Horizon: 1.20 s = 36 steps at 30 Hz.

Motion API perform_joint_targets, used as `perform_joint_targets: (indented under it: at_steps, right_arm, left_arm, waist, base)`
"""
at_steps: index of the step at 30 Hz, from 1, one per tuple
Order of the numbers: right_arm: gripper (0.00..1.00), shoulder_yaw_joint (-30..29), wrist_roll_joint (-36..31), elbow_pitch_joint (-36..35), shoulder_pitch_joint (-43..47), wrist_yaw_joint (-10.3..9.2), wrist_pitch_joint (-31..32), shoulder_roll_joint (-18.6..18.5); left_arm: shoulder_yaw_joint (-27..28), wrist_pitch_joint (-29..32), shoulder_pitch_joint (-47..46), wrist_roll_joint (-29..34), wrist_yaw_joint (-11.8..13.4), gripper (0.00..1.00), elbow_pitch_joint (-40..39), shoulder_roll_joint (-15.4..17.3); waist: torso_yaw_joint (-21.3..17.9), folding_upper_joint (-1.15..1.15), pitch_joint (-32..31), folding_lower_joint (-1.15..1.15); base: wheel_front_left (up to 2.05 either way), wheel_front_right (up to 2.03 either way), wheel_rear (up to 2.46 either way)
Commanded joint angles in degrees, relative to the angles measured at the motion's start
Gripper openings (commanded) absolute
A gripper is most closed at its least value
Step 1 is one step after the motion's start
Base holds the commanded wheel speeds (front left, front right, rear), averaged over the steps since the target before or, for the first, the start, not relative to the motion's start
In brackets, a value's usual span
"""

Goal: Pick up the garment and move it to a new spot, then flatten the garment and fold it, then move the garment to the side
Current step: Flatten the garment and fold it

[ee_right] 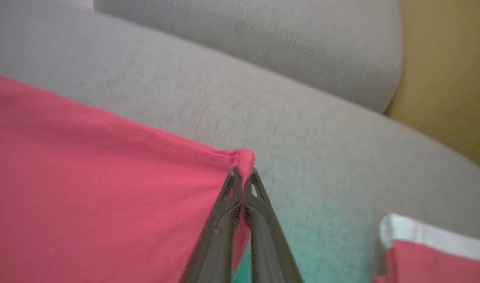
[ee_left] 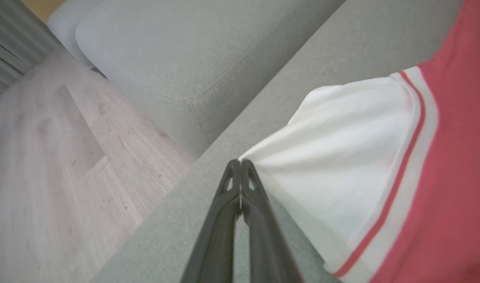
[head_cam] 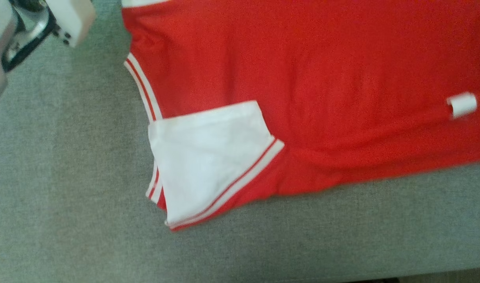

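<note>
The left hand [ee_left: 240,162] has its two dark fingers pressed together, pinching the pointed corner of a white sleeve [ee_left: 342,157]. The sleeve's creases fan out from the fingertips. To this hand's right, past the sleeve, come a striped cuff band [ee_left: 419,129] and then the red body of the garment [ee_left: 460,177]. Under and ahead of the hand runs the grey sofa seat [ee_left: 303,59]. To its left are a side cushion [ee_left: 177,59] and a pale wood floor [ee_left: 47,165].

The right hand [ee_right: 243,171] is also pressed together, pinching a bunched red corner of the garment. The red cloth spreads away to this hand's left. Ahead of it are more grey seat and a back cushion [ee_right: 263,43], with a yellow wall [ee_right: 440,70] far to its right. Low on its right lies a red fold with a white edge [ee_right: 432,251].

The head view adds the layout: the garment lies spread across the sofa, with a folded white panel [head_cam: 208,165] on its lower left part. The pale left forearm [head_cam: 0,59] is at the upper left, beside the cloth. A small white piece [head_cam: 462,105] on the red at the right is too blurred to identify.
</note>
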Motion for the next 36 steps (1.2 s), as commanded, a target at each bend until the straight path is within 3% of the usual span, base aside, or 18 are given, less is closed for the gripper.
perform_joint_targets:
  at_steps: [1,10,17,27,36]
  right_arm:
    - [0.00,-2.04,-0.41,0.76,-1.41,-0.04,-3.31,-0.95]
    - [0.00,-3.75,-0.49,5.47,-1.71,-0.04,-12.57,-0.06]
    - [0.00,-4.00,1.66,5.74,4.58,-0.04,-16.52,-1.32]
    - [0.00,-8.81,1.15,5.45,14.86,-0.04,-20.80,-2.19]
    - [0.00,-18.57,-2.97,2.39,25.87,-0.04,-21.26,-0.40]
  left_arm:
    - [2.93,-1.71,-4.35,1.30,1.27,0.00,-0.09,2.30]
    - [3.80,-9.04,-5.09,3.94,4.01,0.00,-0.41,1.67]
    - [2.07,-10.65,1.86,3.75,6.97,0.00,-7.57,3.22]
    - [-1.09,-11.20,16.38,6.49,19.60,0.00,-28.11,11.60]
    - [-3.49,-9.87,26.80,7.81,30.02,0.00,-39.97,14.24]
  waist:
    - [-0.19,0.00,-0.33,0.00]
    - [0.42,0.00,-2.29,0.00]
    - [1.76,0.00,-4.74,0.00]
    - [3.18,0.00,-8.10,0.00]
    - [3.64,0.00,-9.37,0.00]
  base:
    - [0.00,0.00,0.00]
    - [0.00,0.00,0.00]
    - [0.00,0.00,0.00]
    - [0.00,0.00,0.00]
    - [0.00,0.00,0.00]
